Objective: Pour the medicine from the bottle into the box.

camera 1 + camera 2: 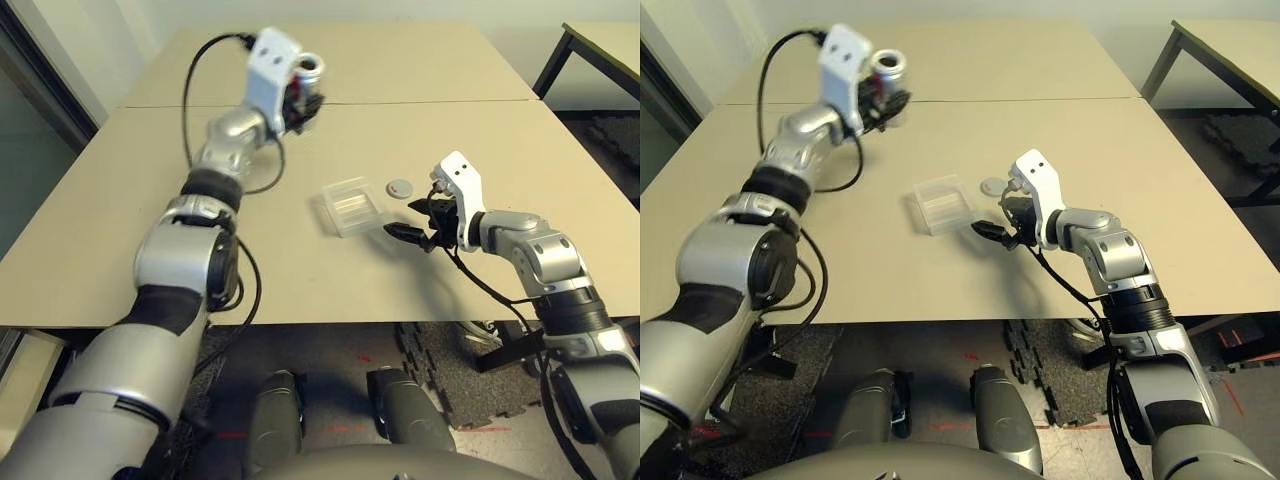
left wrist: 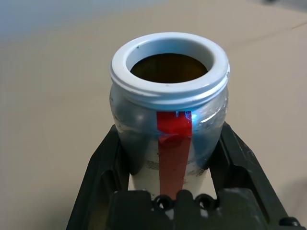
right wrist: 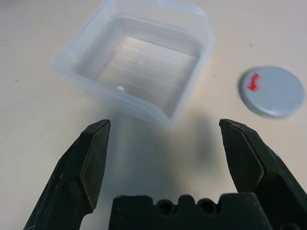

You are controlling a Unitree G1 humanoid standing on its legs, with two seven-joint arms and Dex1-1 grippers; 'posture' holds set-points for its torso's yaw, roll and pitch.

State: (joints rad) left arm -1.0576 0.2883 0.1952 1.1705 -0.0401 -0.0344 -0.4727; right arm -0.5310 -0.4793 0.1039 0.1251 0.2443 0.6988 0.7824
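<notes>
Beige bench (image 1: pixel 150 230) carries the clear box (image 1: pixel 351 205) beside a grey cap (image 1: pixel 400 186), the right end effector (image 3: pixel 168 158) released just before it, while the left end effector (image 2: pixel 168 158) grasps the upright bottle (image 2: pixel 169 96) well apart.

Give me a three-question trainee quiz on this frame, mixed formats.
1. True or false: the bottle is capped.
2. What lies on the table right beside the clear box? A) a grey cap B) a spoon C) a second bottle
3. Which gripper has open jaws with nothing between them?

Key:
1. False. Its white-rimmed mouth is open; the left gripper holds it upright, off to the left of the box.
2. A, the grey cap.
3. The right gripper, just short of the box.
</notes>
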